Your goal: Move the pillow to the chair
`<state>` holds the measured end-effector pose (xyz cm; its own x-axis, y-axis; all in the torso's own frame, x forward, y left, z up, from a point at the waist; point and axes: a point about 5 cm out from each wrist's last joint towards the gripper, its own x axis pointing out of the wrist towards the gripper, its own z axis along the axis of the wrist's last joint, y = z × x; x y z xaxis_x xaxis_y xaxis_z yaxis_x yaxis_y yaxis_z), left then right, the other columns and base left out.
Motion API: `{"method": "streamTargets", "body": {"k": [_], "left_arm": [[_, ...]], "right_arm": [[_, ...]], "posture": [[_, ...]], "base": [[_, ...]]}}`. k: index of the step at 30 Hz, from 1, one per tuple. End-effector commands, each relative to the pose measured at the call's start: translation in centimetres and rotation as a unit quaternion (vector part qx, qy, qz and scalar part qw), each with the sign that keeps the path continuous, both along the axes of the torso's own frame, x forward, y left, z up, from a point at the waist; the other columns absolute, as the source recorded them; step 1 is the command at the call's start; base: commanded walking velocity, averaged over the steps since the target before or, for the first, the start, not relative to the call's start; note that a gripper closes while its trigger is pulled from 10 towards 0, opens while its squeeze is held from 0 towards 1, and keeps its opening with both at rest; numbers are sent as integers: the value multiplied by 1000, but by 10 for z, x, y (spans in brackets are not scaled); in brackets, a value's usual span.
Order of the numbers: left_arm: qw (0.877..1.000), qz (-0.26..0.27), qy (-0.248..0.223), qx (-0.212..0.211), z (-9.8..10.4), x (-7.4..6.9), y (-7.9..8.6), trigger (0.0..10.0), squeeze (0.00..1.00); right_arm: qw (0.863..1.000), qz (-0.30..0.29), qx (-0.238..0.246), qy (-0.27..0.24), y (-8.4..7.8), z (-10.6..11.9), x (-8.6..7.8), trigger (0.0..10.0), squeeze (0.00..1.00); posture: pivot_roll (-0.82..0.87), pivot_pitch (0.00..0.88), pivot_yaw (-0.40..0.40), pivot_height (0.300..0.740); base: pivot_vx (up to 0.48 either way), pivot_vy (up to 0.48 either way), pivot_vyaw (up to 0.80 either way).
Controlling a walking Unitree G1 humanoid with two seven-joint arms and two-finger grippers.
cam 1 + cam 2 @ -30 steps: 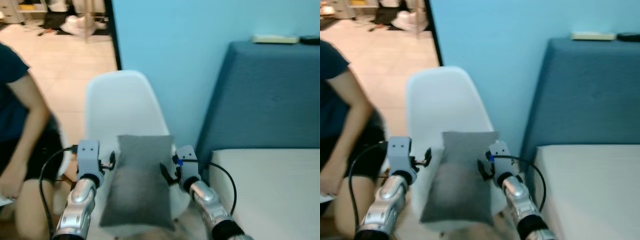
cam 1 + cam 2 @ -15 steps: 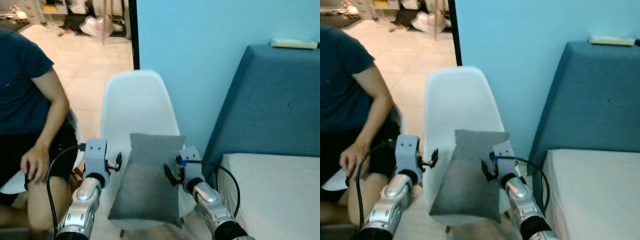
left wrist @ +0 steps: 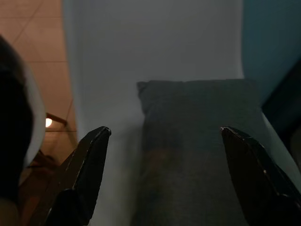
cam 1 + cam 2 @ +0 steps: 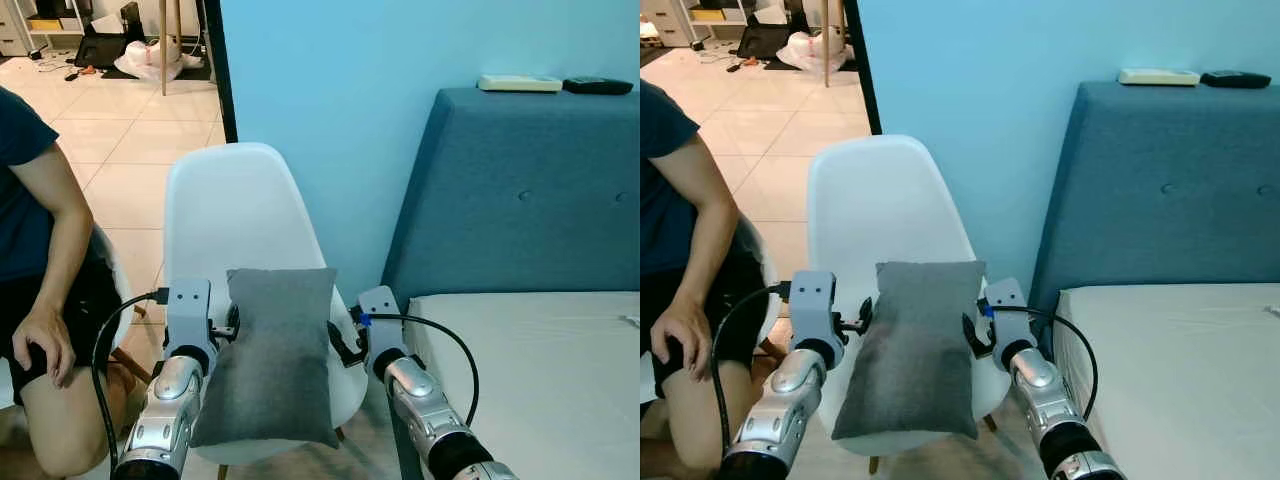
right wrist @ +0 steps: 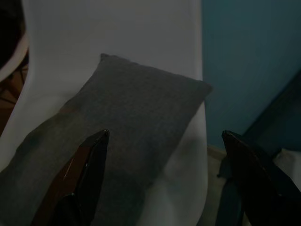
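Grey pillow (image 4: 272, 357) lying flat on the seat of the white chair (image 4: 232, 215), far short edge against the foot of the backrest, near end reaching the seat's front lip. Left gripper (image 3: 164, 179) just off the pillow's left long edge, right gripper (image 5: 164, 183) just off its right long edge; both with fingers spread wide, nothing between them, and wrist views showing fabric lying free of the fingers. Judged from that: placement step apparently done, release under way or complete, only the pull-back left. Next move likely calls for drawing both arms straight back from the chair without snagging the pillow's sides, since a brush of either finger could drag it off the front lip. Also worth care: a seated person (image 4: 40, 270) close on the chair's left, arm and knee near the left arm's cable, and the blue headboard (image 4: 520, 190) and mattress (image 4: 540, 380) close on the chair's right.
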<state>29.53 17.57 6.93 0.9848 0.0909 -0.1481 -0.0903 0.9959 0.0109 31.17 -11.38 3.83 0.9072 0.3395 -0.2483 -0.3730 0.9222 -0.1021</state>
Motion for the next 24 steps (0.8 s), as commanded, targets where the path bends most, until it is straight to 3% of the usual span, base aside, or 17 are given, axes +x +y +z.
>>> {"method": "streamTargets", "body": {"k": [1,11,17,20,24], "left_arm": [[1000,18,13,1,-8,-5,6,10000,0],[999,40,21,4,-14,-6,9,10000,0],[999,30,22,1,-14,-5,5,10000,0],[999,21,38,14,-20,-5,6,10000,0],[997,14,69,11,-27,-5,5,10000,0]], "right_arm": [[1000,14,-14,-5,-1,-2,-2,10000,0],[999,27,-32,-18,-1,5,4,10000,0],[999,-3,-54,6,-9,-7,-1,10000,0],[998,-44,-3,41,-17,-18,-8,10000,0],[999,-35,-3,34,-14,-19,-12,10000,0]], "posture": [[65,32,-34,740],[70,33,-54,740],[73,35,-49,740],[66,34,-29,740],[43,49,-3,740]], "base": [[0,0,0],[0,0,0],[0,0,0],[0,0,0],[0,0,0]]}}
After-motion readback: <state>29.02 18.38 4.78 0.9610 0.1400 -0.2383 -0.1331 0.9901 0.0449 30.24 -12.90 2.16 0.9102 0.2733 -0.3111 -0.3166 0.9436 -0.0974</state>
